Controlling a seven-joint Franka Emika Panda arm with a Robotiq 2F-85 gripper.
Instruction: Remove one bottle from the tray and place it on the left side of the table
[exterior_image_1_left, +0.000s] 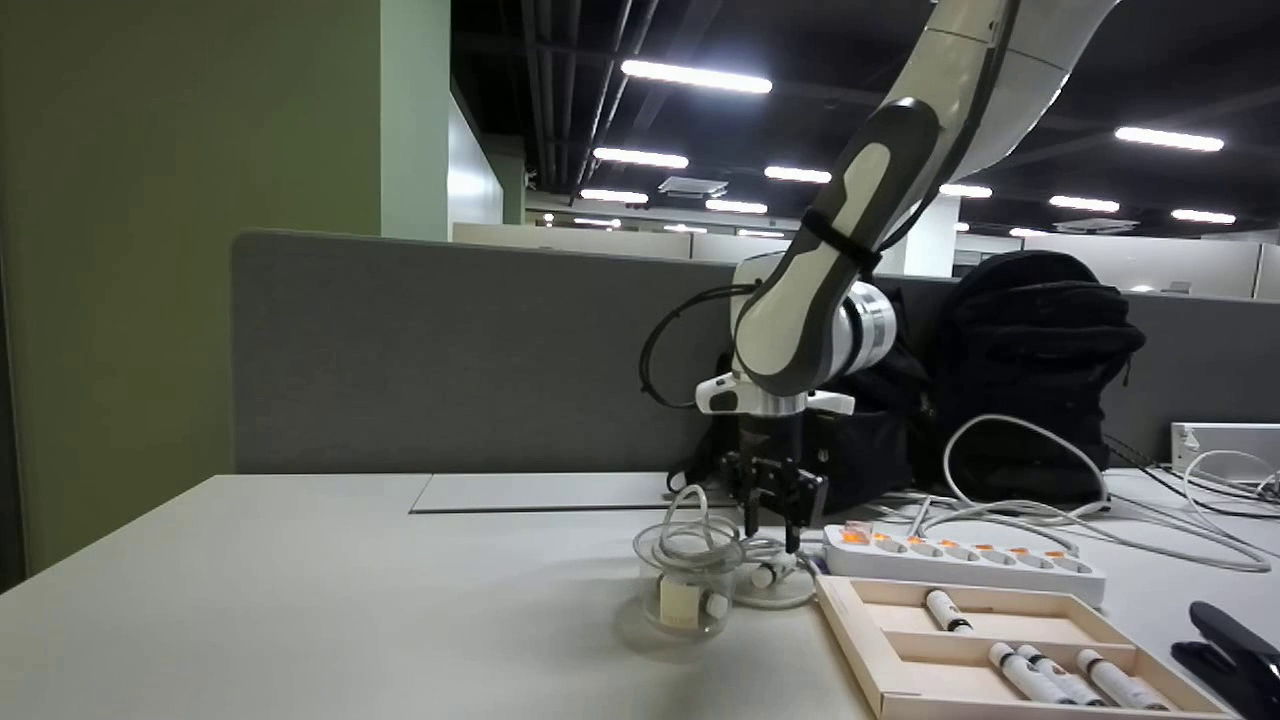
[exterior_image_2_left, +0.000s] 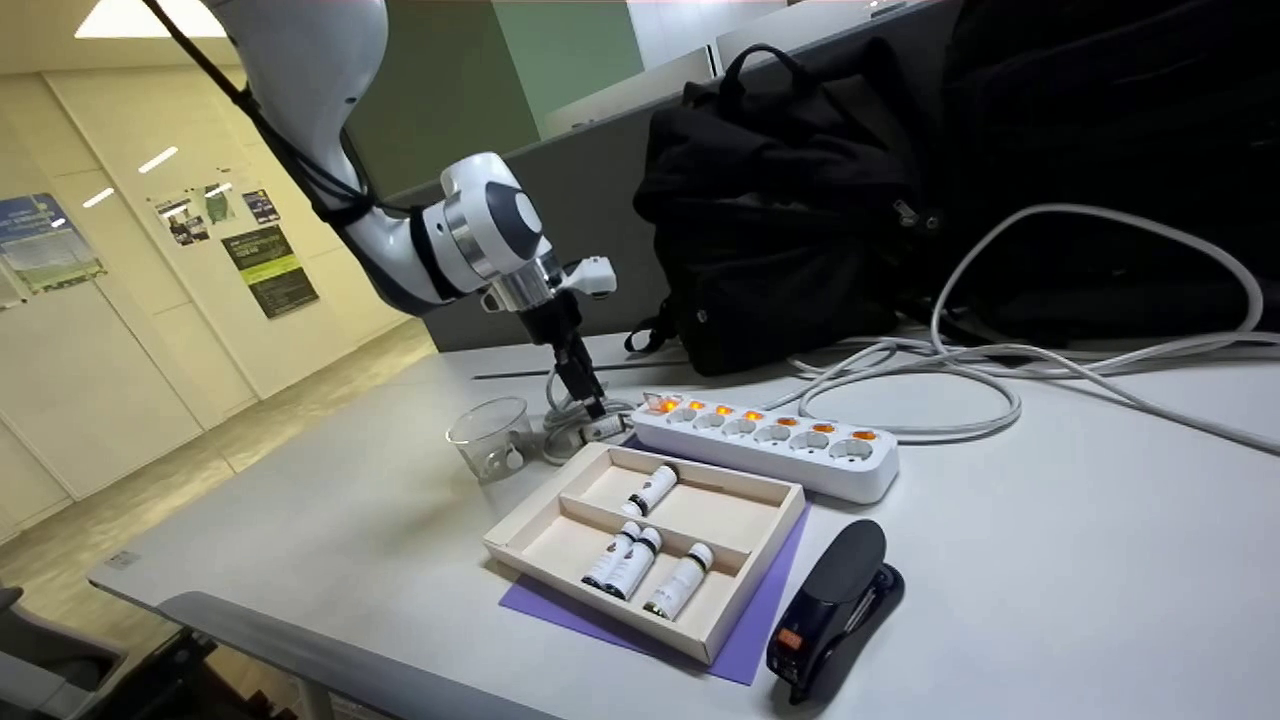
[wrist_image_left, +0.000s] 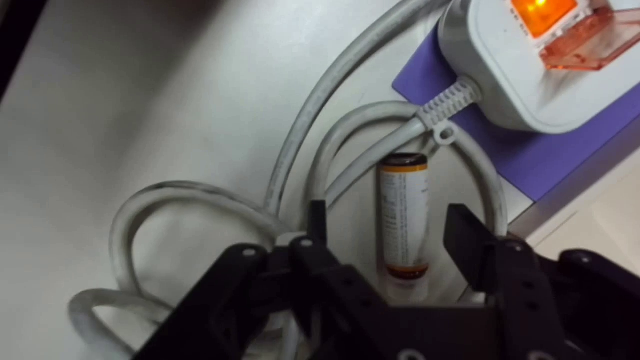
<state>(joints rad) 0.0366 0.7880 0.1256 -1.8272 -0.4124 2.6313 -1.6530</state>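
Note:
The light-wood tray (exterior_image_2_left: 545, 490) stands on the table (exterior_image_1_left: 400, 600), with one white-labelled bottle (exterior_image_2_left: 652, 490) in its far compartment and three bottles (exterior_image_2_left: 634, 563) in its near one; it also shows in an exterior view (exterior_image_1_left: 850, 640). Another bottle (wrist_image_left: 406, 215), brown with a white label, lies on the table outside the tray, inside a loop of grey cable; it shows in an exterior view (exterior_image_2_left: 603, 428). My gripper (wrist_image_left: 387, 220) is open just above this bottle, one finger on each side, with gaps on both sides. The gripper (exterior_image_1_left: 772, 538) points down in both exterior views.
Grey cable (wrist_image_left: 350, 70) loops around the lying bottle. A glass beaker (exterior_image_2_left: 490, 430) with a small white-ended item in it stands beside it. A white power strip (exterior_image_2_left: 770, 445) lies behind the tray on a purple sheet (exterior_image_2_left: 760, 640). A black stapler (exterior_image_2_left: 835, 610) and backpacks (exterior_image_2_left: 790, 230) are nearby.

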